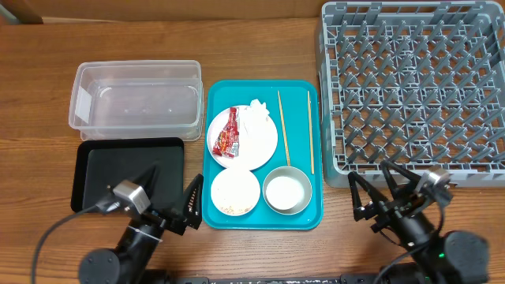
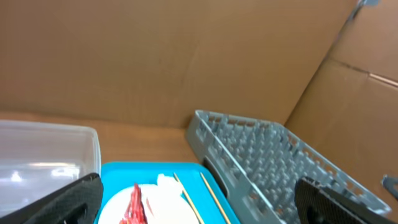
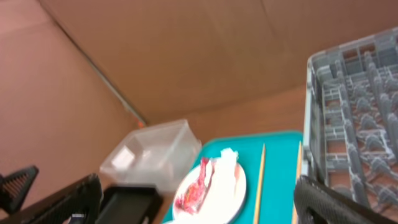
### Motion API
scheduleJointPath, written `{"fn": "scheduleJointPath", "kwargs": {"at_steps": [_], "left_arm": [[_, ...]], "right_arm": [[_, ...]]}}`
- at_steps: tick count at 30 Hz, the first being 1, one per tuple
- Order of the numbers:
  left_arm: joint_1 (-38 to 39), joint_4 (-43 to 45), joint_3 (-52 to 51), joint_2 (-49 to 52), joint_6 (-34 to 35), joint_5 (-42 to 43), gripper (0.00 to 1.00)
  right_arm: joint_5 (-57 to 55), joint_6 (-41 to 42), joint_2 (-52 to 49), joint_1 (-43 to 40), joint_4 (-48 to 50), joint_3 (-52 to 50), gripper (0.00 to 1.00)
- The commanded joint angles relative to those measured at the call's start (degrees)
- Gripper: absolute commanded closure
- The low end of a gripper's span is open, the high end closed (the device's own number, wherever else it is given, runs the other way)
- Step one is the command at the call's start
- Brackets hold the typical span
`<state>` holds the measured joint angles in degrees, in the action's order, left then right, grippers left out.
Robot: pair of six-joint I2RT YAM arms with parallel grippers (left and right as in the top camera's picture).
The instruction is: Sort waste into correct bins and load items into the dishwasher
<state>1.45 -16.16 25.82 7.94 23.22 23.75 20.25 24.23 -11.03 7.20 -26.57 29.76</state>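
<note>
Because the red sauce packet (image 1: 230, 134) lay on the white plate (image 1: 265, 147) in the teal tray (image 1: 294, 118), we held our left gripper (image 1: 171, 185) and right gripper (image 1: 368, 171) wide open and empty above the table, ready to grab.

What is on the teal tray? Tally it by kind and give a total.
Plate: 1
Bowls: 2
Chopsticks: 2
Red sauce packet: 1
Napkin: 1
Total: 7
</note>
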Motion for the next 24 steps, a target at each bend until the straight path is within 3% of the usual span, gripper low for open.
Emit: {"fn": "scheduleJointPath", "kwargs": {"at_steps": [1, 5, 7, 11, 17, 20, 24], "left_arm": [[-0.3, -11.0, 10.2, 9.2, -1.6, -0.3, 0.0], [-0.3, -26.6, 21.5, 22.6, -2.3, 2.9, 0.0], [-0.3, -30.4, 26.4, 28.2, -2.5, 8.9, 0.0], [-0.3, -31.4, 32.0, 35.2, 0.3, 22.0, 0.0], [2.4, -29.1, 32.5, 42.3, 4.6, 25.4, 0.0], [8.7, -30.6, 32.5, 45.1, 2.3, 22.3, 0.0], [21.8, -31.8, 32.5, 49.5, 4.3, 5.4, 0.0]], "right_arm": [[0.2, -6.0, -10.0, -0.2, -7.1, 11.3, 0.0], [0.2, -8.2, -24.0, -0.2, -19.9, 25.7, 0.0], [0.7, -7.7, -29.6, -0.2, -23.9, 31.7, 0.0], [3.2, -7.8, -36.8, -0.2, -29.4, 38.7, 0.0], [7.3, -8.2, -40.8, -0.2, -30.4, 39.7, 0.0], [7.3, -8.1, -41.8, -0.2, -30.8, 39.7, 0.01], [7.2, -8.0, -42.1, -0.2, -30.8, 39.7, 0.0]]}}
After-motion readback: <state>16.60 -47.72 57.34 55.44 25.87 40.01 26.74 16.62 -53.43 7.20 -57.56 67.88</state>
